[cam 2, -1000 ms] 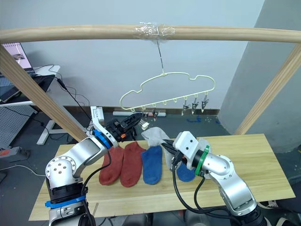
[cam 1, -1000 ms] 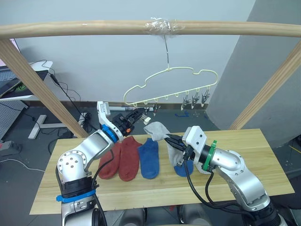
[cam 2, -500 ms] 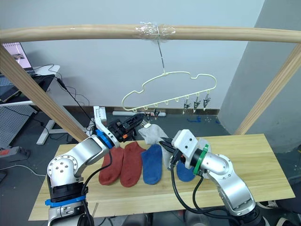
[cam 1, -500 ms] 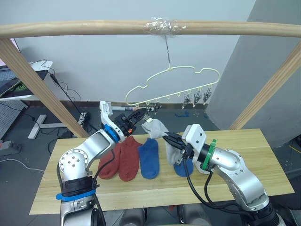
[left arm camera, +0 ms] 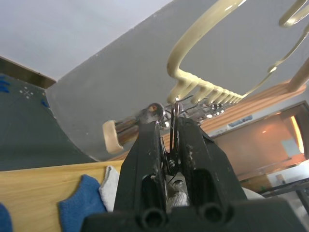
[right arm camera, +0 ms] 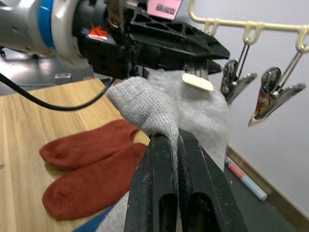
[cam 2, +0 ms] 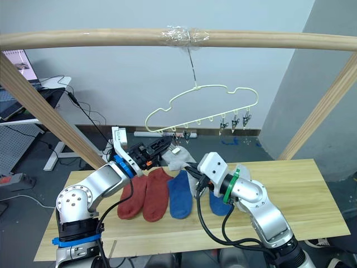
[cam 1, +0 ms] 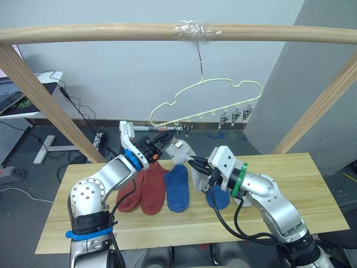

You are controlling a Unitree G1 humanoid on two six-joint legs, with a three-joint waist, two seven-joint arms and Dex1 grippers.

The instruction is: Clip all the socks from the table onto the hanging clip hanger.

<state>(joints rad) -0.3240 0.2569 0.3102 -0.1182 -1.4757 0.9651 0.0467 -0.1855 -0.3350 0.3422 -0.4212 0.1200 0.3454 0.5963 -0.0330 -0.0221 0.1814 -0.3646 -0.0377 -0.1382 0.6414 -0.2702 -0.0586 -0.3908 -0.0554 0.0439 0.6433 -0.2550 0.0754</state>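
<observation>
Under the wooden beam (cam 1: 111, 32) hangs the clip hanger (cam 1: 206, 103), its hook wrapped to the beam with clear tape. My left gripper (cam 1: 165, 137) is raised to the hanger's lower left end, its two black fingers pinched nearly together on one of the small metal clips (left arm camera: 172, 126). My right gripper (right arm camera: 173, 145) is closed tight on a fold of a light grey sock (right arm camera: 183, 108), held up just beside that clip and touching my left fingers. The clip in my left gripper has a small cream pad at its tip; a pink label behind my left gripper is unreadable. On the table (cam 1: 312, 184) lie two rust-red socks (cam 1: 144, 187) side by side, a blue sock (cam 1: 178, 187) next to them, another blue sock (cam 1: 218, 197) and a grey sock (cam 1: 244, 200) partly under my right arm.
</observation>
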